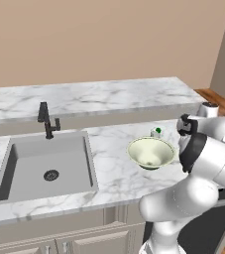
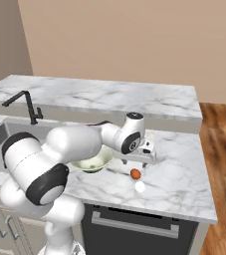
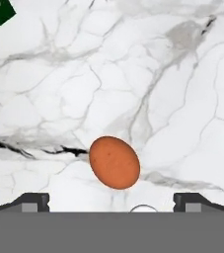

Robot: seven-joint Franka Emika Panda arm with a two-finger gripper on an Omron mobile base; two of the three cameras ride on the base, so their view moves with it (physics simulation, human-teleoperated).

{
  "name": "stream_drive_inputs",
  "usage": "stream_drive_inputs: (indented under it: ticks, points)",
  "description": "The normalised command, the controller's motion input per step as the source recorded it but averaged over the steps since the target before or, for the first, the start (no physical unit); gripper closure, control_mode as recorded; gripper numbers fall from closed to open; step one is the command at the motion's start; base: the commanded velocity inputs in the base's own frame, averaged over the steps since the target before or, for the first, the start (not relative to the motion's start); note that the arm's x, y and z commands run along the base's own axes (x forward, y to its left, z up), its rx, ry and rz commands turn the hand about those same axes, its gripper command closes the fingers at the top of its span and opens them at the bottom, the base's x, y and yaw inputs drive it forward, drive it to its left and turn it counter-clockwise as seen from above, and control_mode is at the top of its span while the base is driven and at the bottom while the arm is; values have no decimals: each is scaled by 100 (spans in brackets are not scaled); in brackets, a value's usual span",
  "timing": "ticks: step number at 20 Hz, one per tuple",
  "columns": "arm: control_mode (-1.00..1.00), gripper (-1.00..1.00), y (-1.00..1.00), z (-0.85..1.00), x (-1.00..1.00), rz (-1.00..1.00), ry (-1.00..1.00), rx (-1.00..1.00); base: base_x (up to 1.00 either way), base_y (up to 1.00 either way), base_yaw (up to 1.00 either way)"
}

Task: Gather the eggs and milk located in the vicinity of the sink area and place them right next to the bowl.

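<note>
Orange-brown egg lies flat, long axis slanting across marble counter.

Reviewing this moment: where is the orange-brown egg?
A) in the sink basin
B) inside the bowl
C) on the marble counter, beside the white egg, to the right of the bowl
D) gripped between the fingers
C: the orange-brown egg lies on the bare counter close to the white egg, apart from the bowl, with the gripper open above it.
</note>
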Motion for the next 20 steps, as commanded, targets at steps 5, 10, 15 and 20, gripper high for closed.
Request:
stream_drive_inputs:
  ticks: [5,10,15,20]
  points:
    - [-100,-100,0,-48,-1,16,0,0,0,0,0]
    - [-100,-100,0,-33,0,18,0,0,0,0,0]
    - [-100,-100,-1,-2,9,13,0,0,0,0,0]
    - [-100,-100,-11,-19,26,10,0,-3,0,0,0]
